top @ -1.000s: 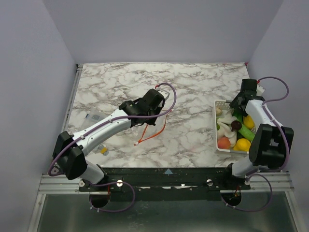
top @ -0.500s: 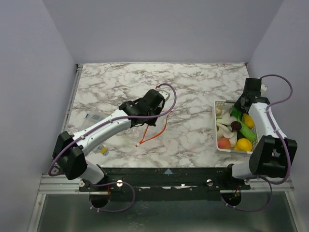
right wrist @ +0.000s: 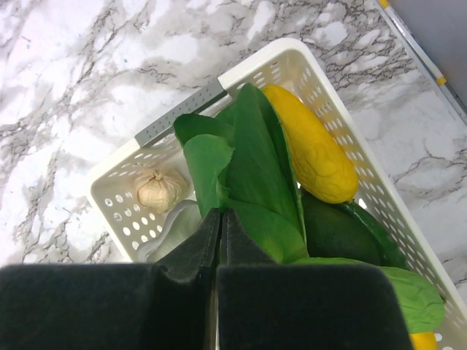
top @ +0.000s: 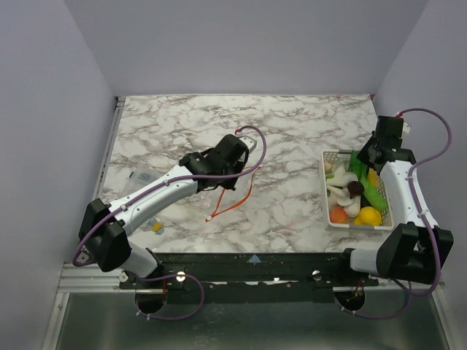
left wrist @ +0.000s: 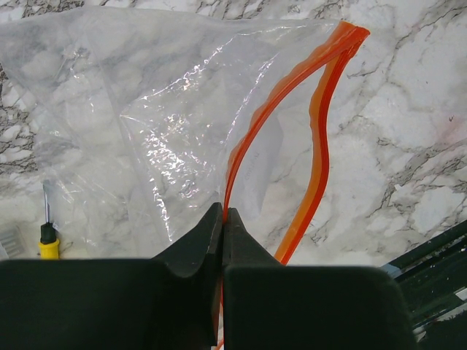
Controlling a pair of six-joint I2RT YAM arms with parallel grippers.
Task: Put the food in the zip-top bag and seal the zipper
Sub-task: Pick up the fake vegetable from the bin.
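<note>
The clear zip-top bag (left wrist: 146,109) lies floppy on the marble, mouth gaping. Its red-orange zipper (left wrist: 319,138) curves in two strands. My left gripper (left wrist: 222,219) is shut on the nearer strand; from the top view it (top: 230,170) stands over the bag (top: 219,195) at mid-table. The food sits in a white slotted basket (right wrist: 255,62) at the right. My right gripper (right wrist: 220,219) is shut on a leaf of the leafy green vegetable (right wrist: 252,160), beside a yellow piece (right wrist: 310,149) and a white garlic (right wrist: 160,189). An orange-red peach (top: 338,215) lies at the basket's near end.
A short yellow-handled screwdriver (top: 155,226) lies near the front left, and a small clear plastic item (top: 140,177) sits left of the left arm. The basket (top: 326,157) is close to the right wall. A dark green piece (right wrist: 336,226) lies under the leaves.
My right gripper has shut on the leafy green, and its wrist has shifted toward the far right corner. The left arm and the bag have not moved.
</note>
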